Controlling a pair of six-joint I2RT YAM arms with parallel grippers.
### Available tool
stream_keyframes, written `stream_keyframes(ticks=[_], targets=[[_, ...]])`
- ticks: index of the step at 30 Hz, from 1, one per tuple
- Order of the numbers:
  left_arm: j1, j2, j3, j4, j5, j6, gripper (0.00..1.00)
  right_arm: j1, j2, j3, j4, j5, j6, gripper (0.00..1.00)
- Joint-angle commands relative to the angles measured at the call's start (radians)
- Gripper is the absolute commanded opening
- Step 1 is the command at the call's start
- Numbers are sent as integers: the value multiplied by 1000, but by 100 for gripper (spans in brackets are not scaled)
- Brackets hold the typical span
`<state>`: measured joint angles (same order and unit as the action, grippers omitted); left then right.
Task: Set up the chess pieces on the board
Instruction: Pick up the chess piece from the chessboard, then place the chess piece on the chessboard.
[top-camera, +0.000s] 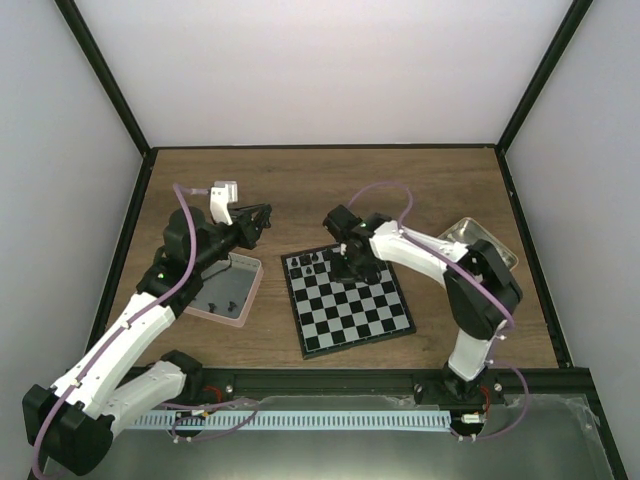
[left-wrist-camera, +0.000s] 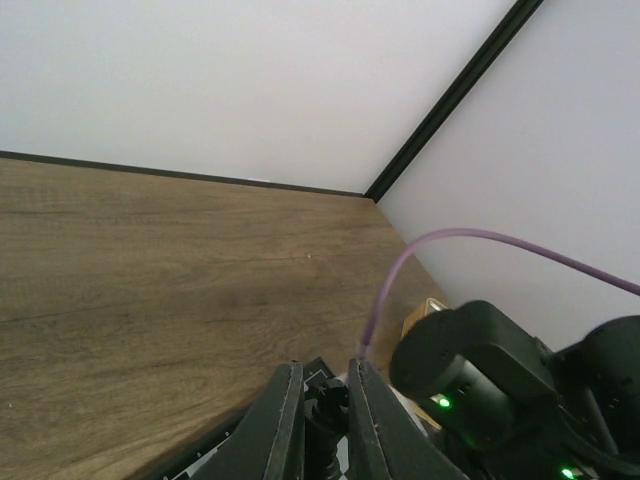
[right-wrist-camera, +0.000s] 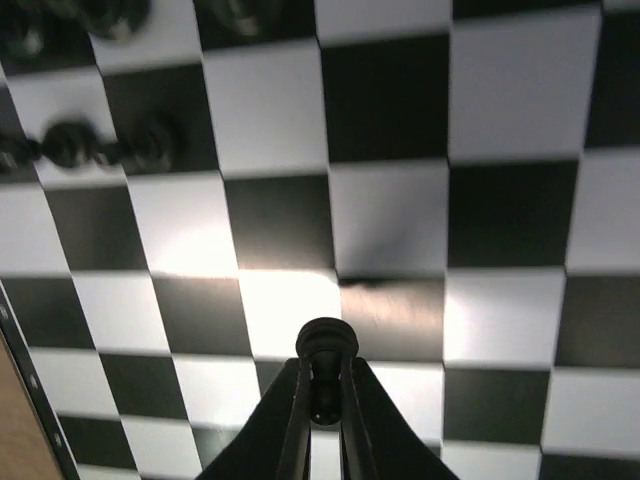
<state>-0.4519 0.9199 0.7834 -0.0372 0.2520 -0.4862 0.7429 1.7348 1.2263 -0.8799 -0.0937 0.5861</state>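
The board (top-camera: 350, 305) is lying on the table (top-camera: 330, 190) in front of the arms. Over its far half the right gripper (right-wrist-camera: 326, 385) is hovering, jaws pinching a black chess piece (right-wrist-camera: 327, 342). Other black pieces (top-camera: 312, 264) are standing at the far-left corner. Beyond the pink-rimmed tray (top-camera: 218, 318) the left gripper (left-wrist-camera: 325, 375) is hanging, jaws nearly closed on a small dark piece (left-wrist-camera: 325, 405).

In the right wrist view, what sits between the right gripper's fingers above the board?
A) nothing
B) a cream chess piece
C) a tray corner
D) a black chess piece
D: the right gripper is closed on a black chess piece, its rounded top showing, over the board.
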Motion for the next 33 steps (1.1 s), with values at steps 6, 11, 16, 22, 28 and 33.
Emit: stream_keyframes(ticks=[6,11,16,22,28,33], targets=[[3,-1,-15,30,-8,11,8,-19,173,163,90,66,-49,4],[2,2,-18,28,-16,8,8,-20,219,199,98,53,-56,4],[3,0,-19,29,-17,8,8,-20,229,205,85,71,-61,4],[2,1,-23,34,-17,7,8,-21,222,210,71,71,-68,11],[2,0,-23,33,-17,6,8,-20,208,237,58,74,-69,21],[2,0,-25,35,-17,6,8,-20,199,243,56,75,-69,23]])
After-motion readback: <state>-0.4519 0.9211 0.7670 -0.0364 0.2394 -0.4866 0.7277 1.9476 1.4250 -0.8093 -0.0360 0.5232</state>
